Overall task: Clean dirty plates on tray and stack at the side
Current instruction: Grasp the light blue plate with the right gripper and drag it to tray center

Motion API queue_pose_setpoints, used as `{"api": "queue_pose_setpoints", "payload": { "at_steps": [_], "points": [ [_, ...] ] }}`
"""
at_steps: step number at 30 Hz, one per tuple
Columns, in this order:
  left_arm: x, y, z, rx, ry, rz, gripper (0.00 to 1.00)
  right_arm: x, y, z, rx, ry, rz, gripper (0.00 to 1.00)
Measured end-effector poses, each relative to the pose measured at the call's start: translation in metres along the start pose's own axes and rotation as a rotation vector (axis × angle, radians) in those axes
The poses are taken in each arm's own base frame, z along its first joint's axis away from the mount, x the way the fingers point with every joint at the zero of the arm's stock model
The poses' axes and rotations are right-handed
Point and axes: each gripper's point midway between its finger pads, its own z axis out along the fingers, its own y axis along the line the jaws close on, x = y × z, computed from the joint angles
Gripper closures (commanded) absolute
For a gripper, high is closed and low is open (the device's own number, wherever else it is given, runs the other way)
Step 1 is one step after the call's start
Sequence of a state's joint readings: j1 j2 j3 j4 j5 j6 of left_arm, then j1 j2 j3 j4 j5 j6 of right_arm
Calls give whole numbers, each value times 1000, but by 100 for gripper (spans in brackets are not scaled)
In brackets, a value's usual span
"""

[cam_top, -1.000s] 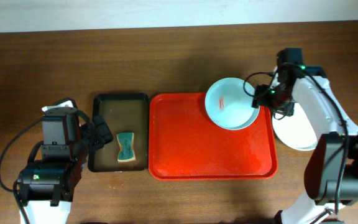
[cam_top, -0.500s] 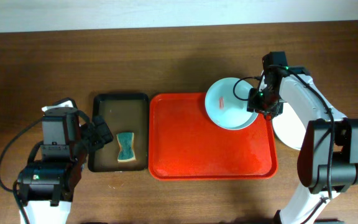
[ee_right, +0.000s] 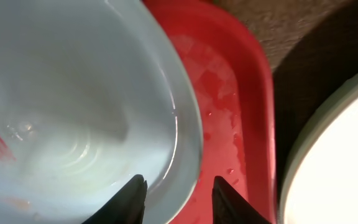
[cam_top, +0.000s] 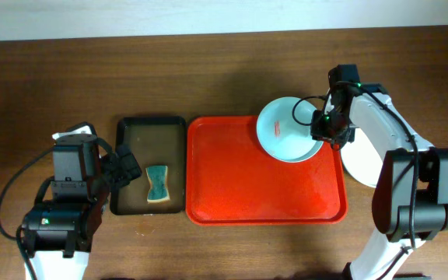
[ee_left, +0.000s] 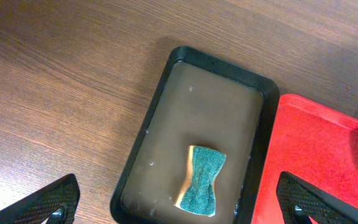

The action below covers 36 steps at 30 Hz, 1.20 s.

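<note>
Red tray (cam_top: 239, 187): at mid-table, the landmark.
Smeared plate (cam_top: 282, 134): on the tray's far-right corner, with a red streak inside.
Right gripper (ee_right: 180, 200): at that plate's outer rim, jaws apart astride it, probably poised to pinch.
Left gripper (cam_top: 123, 169): left of the tray, spread wide high above the brown tray's left edge.
White plate (cam_top: 364, 167): on the table just right of the tray, likely the start of the stack.

Overhead, close wrists, shared tray (cam_top: 239, 179)

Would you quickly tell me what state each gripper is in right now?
Left gripper: open, holding nothing.
Right gripper: open, astride the rim of the smeared plate, not clamped on it.
</note>
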<state>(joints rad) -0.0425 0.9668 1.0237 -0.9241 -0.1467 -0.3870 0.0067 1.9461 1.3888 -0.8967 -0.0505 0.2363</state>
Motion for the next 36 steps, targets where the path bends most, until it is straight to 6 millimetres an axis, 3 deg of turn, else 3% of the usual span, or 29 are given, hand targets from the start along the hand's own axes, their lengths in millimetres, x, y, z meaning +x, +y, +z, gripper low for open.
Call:
{"api": "queue_pose_setpoints", "payload": {
  "at_steps": [4,5,6,13,17,21,24,26,27,30,33,34,36],
  "points": [
    [0,0,0,0,0,0,1,0,-1,7,2,-15,-1,65],
    [0,0,0,0,0,0,1,1,-2,12,3,-18,-2,88],
    [0,0,0,0,0,0,1,4,-3,15,5,-14,-1,96],
    [0,0,0,0,0,0,1,14,6,18,-55,22,4,96],
    [0,0,0,0,0,0,1,53,28,12,-193,196,26,96],
    [0,0,0,0,0,0,1,91,46,3,-226,346,10,96],
    [0,0,0,0,0,0,1,113,64,5,-221,396,-52,91],
    [0,0,0,0,0,0,1,127,74,8,-215,422,-94,81],
    [0,0,0,0,0,0,1,129,79,9,-217,422,-107,65],
    [0,0,0,0,0,0,1,117,88,13,-247,362,-109,63],
    [0,0,0,0,0,0,1,105,91,17,-252,308,-120,74],
    [0,0,0,0,0,0,1,103,89,18,-235,300,-121,96],
    [0,0,0,0,0,0,1,102,85,19,-214,293,-124,96]
  ]
}}
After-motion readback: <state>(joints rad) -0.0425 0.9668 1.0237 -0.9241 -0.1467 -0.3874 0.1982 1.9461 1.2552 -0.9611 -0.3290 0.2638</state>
